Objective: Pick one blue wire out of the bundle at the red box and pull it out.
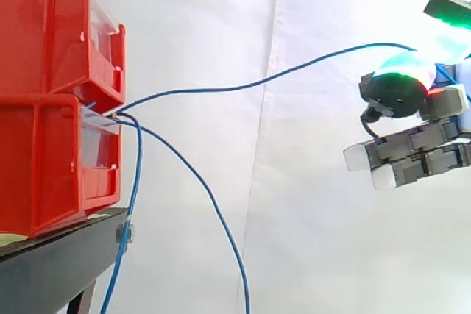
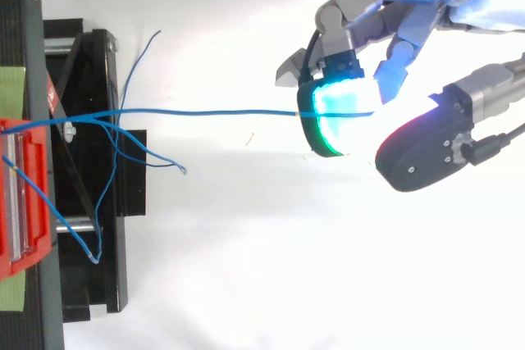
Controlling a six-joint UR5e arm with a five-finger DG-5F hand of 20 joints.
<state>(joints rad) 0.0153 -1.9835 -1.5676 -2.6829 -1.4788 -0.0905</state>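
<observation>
Two red bins [image 1: 44,101] sit stacked on a black stand [image 1: 51,270] before a white curtain [image 1: 309,218], well apart from the hand [image 1: 412,93]. One blue wire [image 2: 213,111] runs from between the bins to the hand, pinched between a cyan-green pad [image 2: 340,120] and the red-glowing thumb [image 2: 414,145]. In the side view the other fingers [image 1: 412,154] lie straight below the pinch. The top view shows loose blue wires [image 2: 123,141] splayed over the stand, far from the hand.
</observation>
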